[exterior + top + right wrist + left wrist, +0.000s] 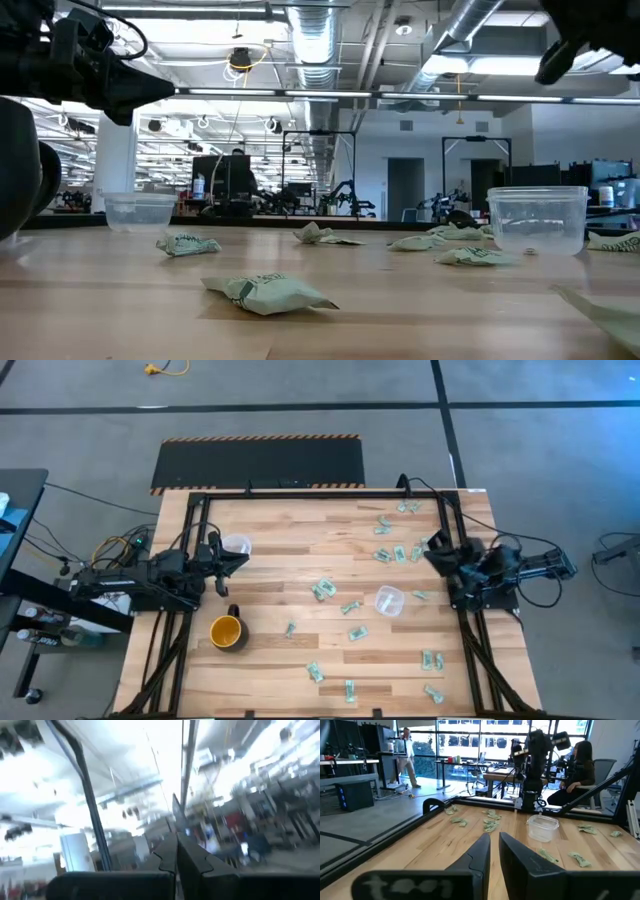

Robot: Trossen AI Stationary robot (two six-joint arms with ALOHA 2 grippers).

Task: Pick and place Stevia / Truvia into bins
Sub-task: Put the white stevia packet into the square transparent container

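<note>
You can't read any print on the sachets (322, 589) — too small. They lie scattered from mid-tabletop to its right edge. One cup (389, 600) stands among them, the other (236, 545) near the left edge. Left hand (238, 559) nearly closed, right hand (432, 549) shut — both empty.

Your left gripper (238, 558) sits just beside one cup (237, 545); the other cup (389, 600) lies near your right gripper (432, 553), sachets (322, 590) between.
</note>
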